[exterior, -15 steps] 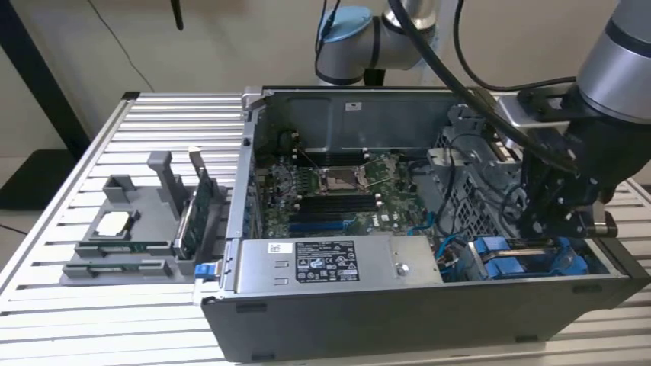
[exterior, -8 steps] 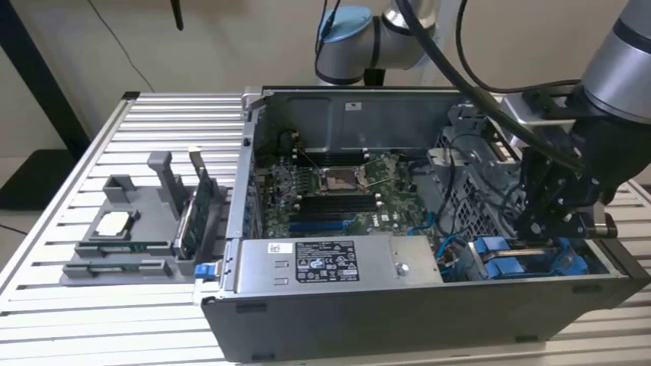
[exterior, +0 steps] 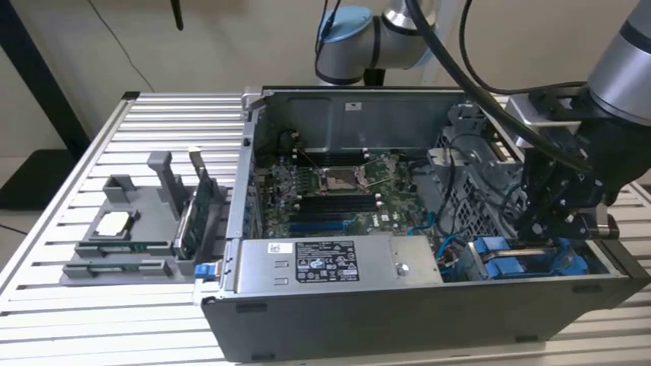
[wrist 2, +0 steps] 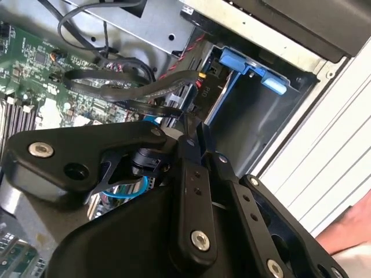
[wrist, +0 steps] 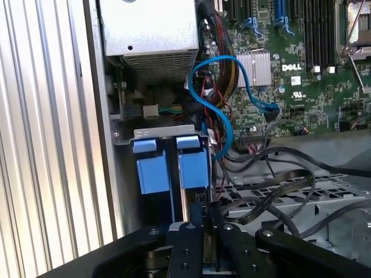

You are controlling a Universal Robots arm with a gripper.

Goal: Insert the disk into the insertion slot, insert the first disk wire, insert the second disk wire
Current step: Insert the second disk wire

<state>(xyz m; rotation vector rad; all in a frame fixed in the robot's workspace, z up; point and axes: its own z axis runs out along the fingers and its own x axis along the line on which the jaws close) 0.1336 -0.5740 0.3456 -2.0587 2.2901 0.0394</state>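
The disk in its blue carrier (exterior: pixel 508 259) sits inside the insertion slot (wrist: pixel 168 132), at the case's front corner on the exterior view's right. Its blue tabs (wrist: pixel 193 168) face up, and one blue tab (wrist 2: pixel 249 66) also shows in the second wrist view. My gripper (exterior: pixel 534 229) hangs right above the disk's edge. In both wrist views the fingertips (wrist 2: pixel 191 130) (wrist: pixel 203 217) are pressed close together on the end of a black flat disk wire (wrist 2: pixel 145 87). That wire loops back over the perforated cage (wrist: pixel 272 185). The wire end is right beside the disk's rear edge (wrist 2: pixel 203 92).
A grey power-supply box (exterior: pixel 325 263) lies along the case's front. The motherboard (exterior: pixel 336 191) lies behind it. A blue cable (wrist: pixel 223 116) curls beside the slot among other loose black wires. A grey tray of parts (exterior: pixel 133 236) stands on the slatted table (exterior: pixel 61 305).
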